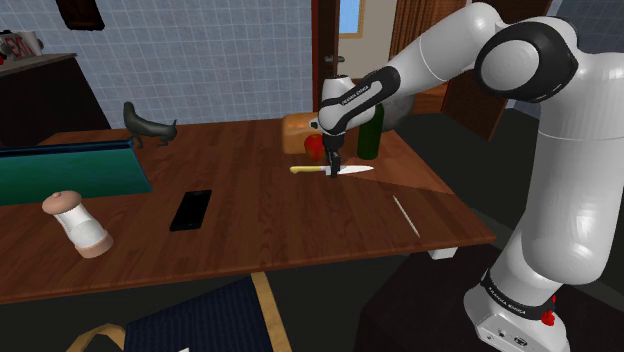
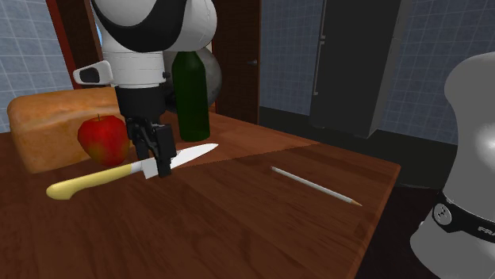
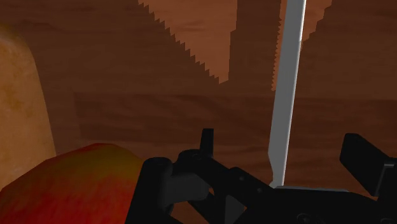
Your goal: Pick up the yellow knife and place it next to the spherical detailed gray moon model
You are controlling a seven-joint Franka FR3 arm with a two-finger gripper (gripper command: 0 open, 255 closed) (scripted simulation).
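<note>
Big brown table (image 1: pixel 250 230) first, with the white arm (image 1: pixel 440 60) reaching over it. Tan loaf (image 2: pixel 47 119) at the far side. Green bottle (image 2: pixel 190 95) next to it, and the gray moon model (image 2: pixel 211 75) peeking out behind the bottle. Red apple (image 2: pixel 103 136) touching the loaf's front.

Yellow knife (image 2: pixel 87 182) lying flat on the table. In the second exterior view, handle pointing to 8 o'clock from the gripper (image 2: pixel 156 168), pale blade to 2 o'clock. Gripper down right where handle meets blade, fingers spread wide, one on each side, not yet squeezing.

Moon at about 1 o'clock from the gripper, past the bottle. Probably next: squeeze across the knife, lift, then carry it that way.
</note>
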